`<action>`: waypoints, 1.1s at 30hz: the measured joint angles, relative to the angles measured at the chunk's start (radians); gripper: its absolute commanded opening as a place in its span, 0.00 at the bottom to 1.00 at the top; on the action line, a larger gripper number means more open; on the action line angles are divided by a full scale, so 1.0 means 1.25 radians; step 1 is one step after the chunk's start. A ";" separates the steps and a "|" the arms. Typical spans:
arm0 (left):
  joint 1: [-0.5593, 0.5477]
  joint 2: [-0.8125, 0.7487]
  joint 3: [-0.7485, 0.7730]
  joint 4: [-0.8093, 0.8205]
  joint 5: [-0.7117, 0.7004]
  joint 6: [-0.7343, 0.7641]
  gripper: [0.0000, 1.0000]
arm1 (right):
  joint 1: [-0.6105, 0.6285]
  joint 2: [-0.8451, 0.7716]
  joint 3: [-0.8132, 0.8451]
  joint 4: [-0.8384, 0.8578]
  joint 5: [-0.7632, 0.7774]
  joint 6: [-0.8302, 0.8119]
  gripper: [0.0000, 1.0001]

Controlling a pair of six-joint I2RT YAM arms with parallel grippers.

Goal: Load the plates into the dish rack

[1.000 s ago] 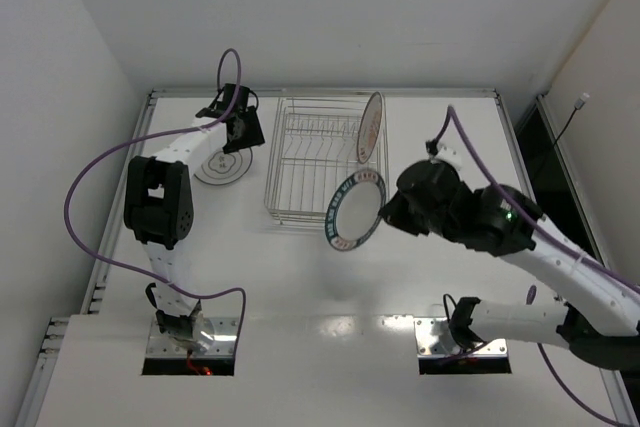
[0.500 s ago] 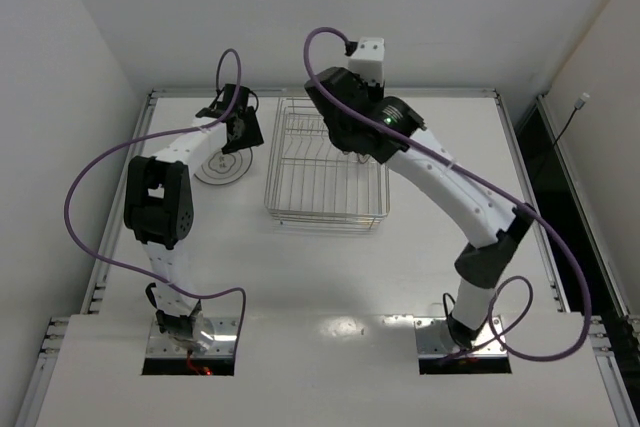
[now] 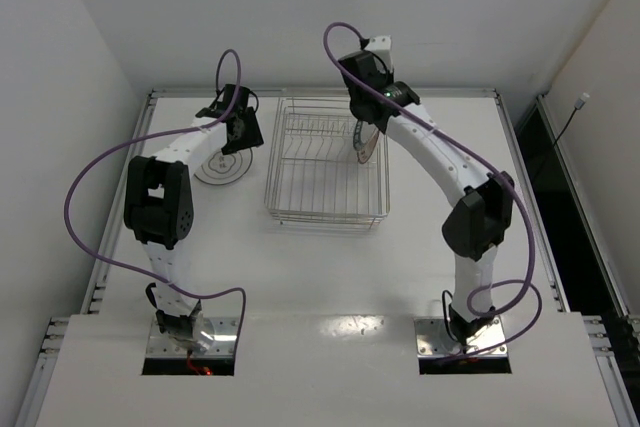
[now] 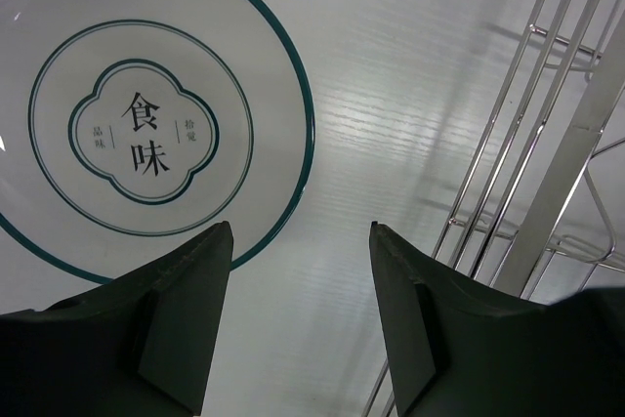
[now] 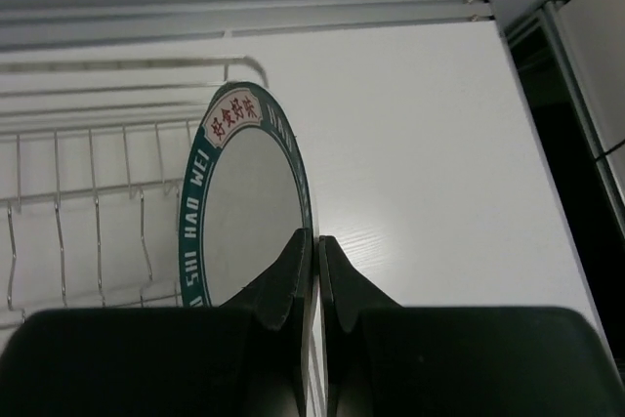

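A white plate with a thin dark ring [image 3: 220, 168] [image 4: 146, 134] lies flat on the table, left of the dish rack [image 3: 325, 162]. My left gripper [image 3: 244, 137] [image 4: 301, 241] hovers open above its right edge, with nothing between the fingers. My right gripper [image 3: 362, 119] [image 5: 315, 239] is shut on the rim of the dark-rimmed plate [image 3: 363, 144] [image 5: 244, 202]. This plate stands on edge at the rack's right end. The gripper hides its lower edge, so I cannot tell whether it rests on the wires.
The rack's upright wires [image 4: 547, 144] stand close to the right of my left gripper. Rack wires [image 5: 78, 124] spread left of the held plate. The white table [image 3: 300, 267] has a raised rail [image 5: 293, 7] along its back edge, and walls stand close around it.
The right arm carried the dark-rimmed plate from in front of the rack's near right corner up over the rack to its right end. The left arm has not moved.
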 measured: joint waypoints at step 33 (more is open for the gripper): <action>0.000 0.000 0.005 -0.008 0.000 -0.005 0.55 | 0.090 0.027 -0.073 0.265 0.094 -0.332 0.00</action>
